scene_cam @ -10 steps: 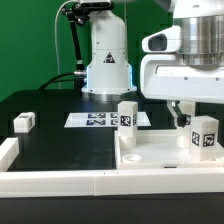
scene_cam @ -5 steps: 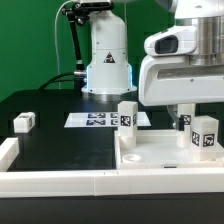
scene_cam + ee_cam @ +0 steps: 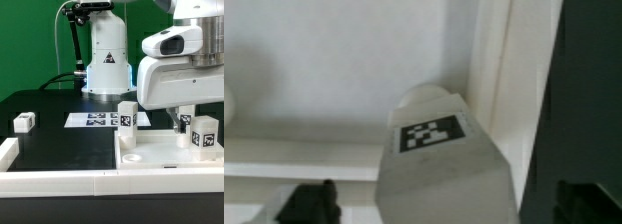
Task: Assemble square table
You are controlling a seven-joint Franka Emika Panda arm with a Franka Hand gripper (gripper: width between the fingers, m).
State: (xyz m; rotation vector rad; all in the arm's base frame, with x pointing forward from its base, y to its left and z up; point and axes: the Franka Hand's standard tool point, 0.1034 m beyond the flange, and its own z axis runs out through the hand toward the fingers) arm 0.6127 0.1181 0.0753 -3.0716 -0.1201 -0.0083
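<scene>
The square table's white slab (image 3: pixel 160 158) lies at the exterior view's lower right, with a raised rim (image 3: pixel 491 90). Three tagged white legs stand on it, one (image 3: pixel 127 113) at its far left corner and two (image 3: pixel 205 133) at the right. My gripper (image 3: pixel 194 122) hangs over one of the right ones, and one dark finger (image 3: pixel 180 120) shows beside it. In the wrist view that leg (image 3: pixel 438 150) stands between my gripper's (image 3: pixel 445 202) fingers (image 3: pixel 308 200), with a gap on each side. The gripper is open. A fourth leg (image 3: pixel 24 122) lies loose on the black table at the left.
The marker board (image 3: pixel 98 120) lies flat behind the slab, in front of the robot's base (image 3: pixel 107 60). A long white rail (image 3: pixel 50 182) runs along the table's front edge, with an upright end (image 3: pixel 8 150) at the left.
The hand has turned in place over one of the right legs. The legs and the slab have not moved.
</scene>
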